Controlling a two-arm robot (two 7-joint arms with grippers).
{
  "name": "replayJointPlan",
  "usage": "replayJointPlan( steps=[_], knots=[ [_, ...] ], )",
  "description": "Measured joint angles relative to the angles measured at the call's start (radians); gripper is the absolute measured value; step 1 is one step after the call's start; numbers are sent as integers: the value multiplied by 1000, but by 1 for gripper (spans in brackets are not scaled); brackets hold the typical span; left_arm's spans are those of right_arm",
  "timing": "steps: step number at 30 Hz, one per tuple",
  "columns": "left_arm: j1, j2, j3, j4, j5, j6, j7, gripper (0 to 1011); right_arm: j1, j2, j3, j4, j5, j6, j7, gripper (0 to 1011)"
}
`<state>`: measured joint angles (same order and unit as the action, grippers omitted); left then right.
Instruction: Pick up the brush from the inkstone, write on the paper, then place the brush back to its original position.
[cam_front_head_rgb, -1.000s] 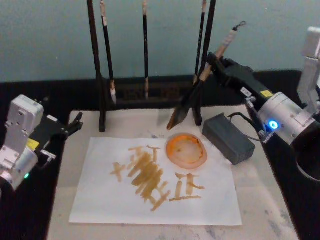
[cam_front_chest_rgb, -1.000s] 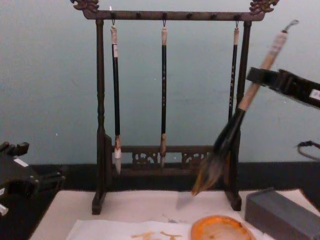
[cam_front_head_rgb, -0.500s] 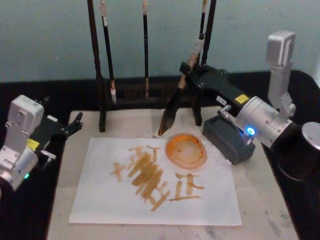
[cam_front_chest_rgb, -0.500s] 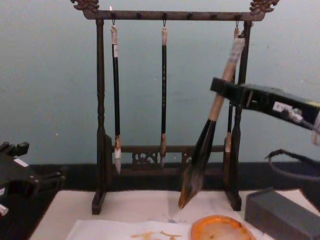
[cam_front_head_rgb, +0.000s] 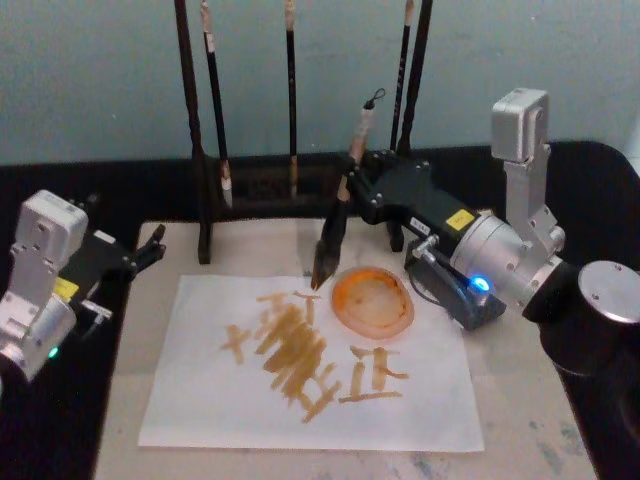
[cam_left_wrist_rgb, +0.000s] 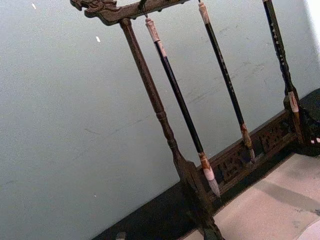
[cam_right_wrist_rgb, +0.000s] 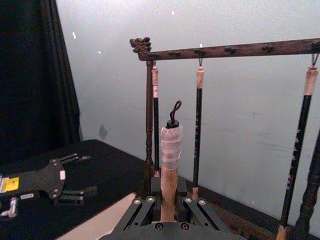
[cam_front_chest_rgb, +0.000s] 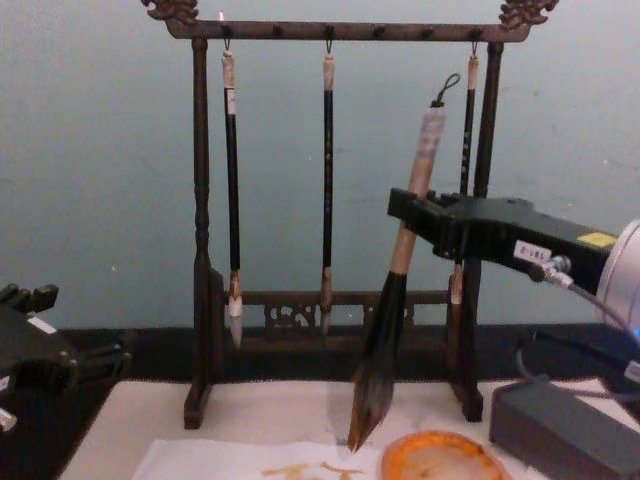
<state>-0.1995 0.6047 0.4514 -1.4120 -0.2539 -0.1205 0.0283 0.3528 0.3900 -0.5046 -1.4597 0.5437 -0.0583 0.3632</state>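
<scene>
Head view: right gripper (cam_front_head_rgb: 352, 190) is clamped on the brush (cam_front_head_rgb: 335, 225), whose tip is at the twelve o'clock edge of the paper (cam_front_head_rgb: 200, 400), ten o'clock from the orange dish (cam_front_head_rgb: 373, 300). Left gripper (cam_front_head_rgb: 150, 245) is parked at nine o'clock. Right wrist view: the left gripper's fingers stand apart. Chest view: the brush leans slightly.

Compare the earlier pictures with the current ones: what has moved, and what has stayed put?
The right gripper, shut on the brush, swung it toward the robot's left and lower, more upright, its tip now at the far edge of the paper. The left gripper, orange dish and hanging brushes stayed put.
</scene>
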Motion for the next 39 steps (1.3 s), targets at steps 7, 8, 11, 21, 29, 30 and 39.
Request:
replayJointPlan(
  steps=[7,8,11,21,29,30,39],
  knots=[
    [0,0,0,0,0,0,0,1010,-13,-2,-1,-12,-26,1,13,173],
    [0,0,0,0,0,0,0,1010,-15,-3,-1,-14,-31,3,16,173],
    [0,0,0,0,0,0,0,1009,-19,-4,0,-17,-41,5,19,173],
    [0,0,0,0,0,0,0,1010,-25,-6,-1,-17,-100,-2,39,173],
    [0,0,0,0,0,0,0,1010,-29,-17,5,-12,-126,-3,55,173],
    [0,0,0,0,0,0,0,1010,-30,-18,6,-12,-128,-3,56,173],
    [0,0,0,0,0,0,0,1010,-38,-31,19,-10,-146,7,70,173]
  ],
)
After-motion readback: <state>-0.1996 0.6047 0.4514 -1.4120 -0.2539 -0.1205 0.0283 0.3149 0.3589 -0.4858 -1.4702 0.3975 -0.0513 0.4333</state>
